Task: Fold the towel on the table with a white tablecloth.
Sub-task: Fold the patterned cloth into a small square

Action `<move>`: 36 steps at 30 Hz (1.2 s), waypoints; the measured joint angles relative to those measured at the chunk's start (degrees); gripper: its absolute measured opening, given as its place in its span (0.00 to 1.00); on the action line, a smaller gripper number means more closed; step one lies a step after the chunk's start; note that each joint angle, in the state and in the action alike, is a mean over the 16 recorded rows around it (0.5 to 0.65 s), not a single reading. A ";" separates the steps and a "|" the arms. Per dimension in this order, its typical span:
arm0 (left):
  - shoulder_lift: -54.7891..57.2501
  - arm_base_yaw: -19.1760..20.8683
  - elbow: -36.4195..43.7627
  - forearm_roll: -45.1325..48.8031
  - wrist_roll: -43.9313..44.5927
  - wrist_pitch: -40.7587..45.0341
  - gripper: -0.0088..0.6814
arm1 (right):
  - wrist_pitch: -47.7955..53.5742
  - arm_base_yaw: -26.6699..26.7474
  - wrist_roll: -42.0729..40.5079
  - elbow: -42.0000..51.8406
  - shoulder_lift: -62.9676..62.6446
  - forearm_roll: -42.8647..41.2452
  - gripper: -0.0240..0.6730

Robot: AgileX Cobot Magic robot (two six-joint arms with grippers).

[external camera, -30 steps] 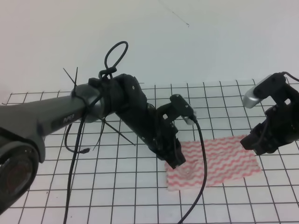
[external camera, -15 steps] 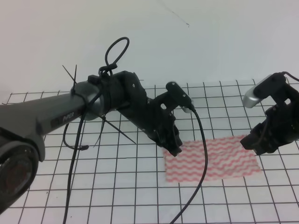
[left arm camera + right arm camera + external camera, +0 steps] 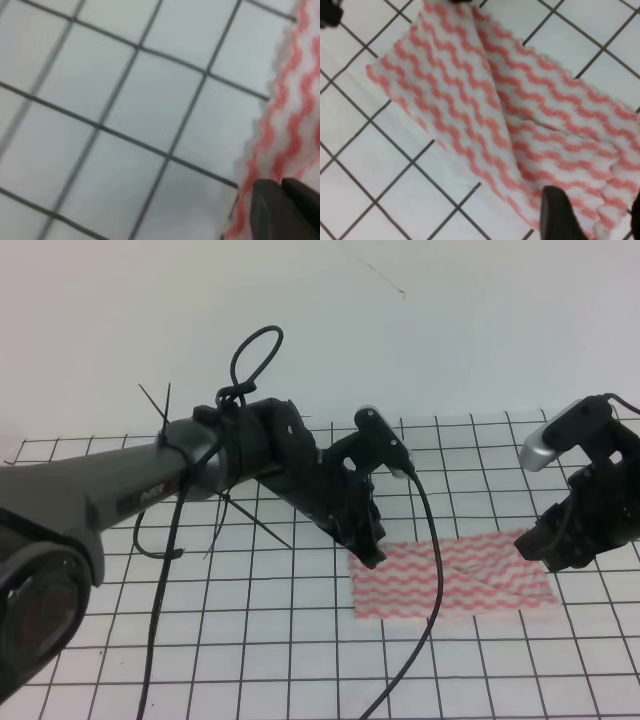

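Bright, even, flat light, faint shadows, exterior view soft, left wrist view blurred, grid lines smeared

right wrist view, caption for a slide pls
Striped towel lying creased on the gridded tablecloth, right gripper fingers open just above its near edge.

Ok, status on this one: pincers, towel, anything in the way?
Left pincer at the towel's left edge, grip unclear. Right pincer over the right end, looks open. Towel lies flat on the tablecloth. Left arm's cable hangs in front of it in the exterior view.
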 joint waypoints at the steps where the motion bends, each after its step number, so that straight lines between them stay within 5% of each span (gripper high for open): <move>1: 0.20 0.00 0.00 0.16 -0.01 -0.06 0.01 | -0.01 0.00 0.00 0.00 0.00 0.00 0.49; 9: 1.71 0.00 -0.24 0.49 -0.66 -0.63 0.06 | -0.51 0.00 0.01 0.00 0.00 0.00 0.49; 23: -1.09 0.00 -1.21 0.54 -6.79 3.81 0.36 | -0.45 0.00 5.53 -5.82 3.39 -4.70 0.49; 28: -4.33 0.01 -1.48 0.57 -9.53 6.40 0.34 | 2.69 0.00 8.62 -10.69 7.55 -8.56 0.49; 36: -8.56 0.02 -1.59 0.56 -10.78 11.23 0.16 | 6.36 0.00 10.43 -15.66 15.16 -12.45 0.49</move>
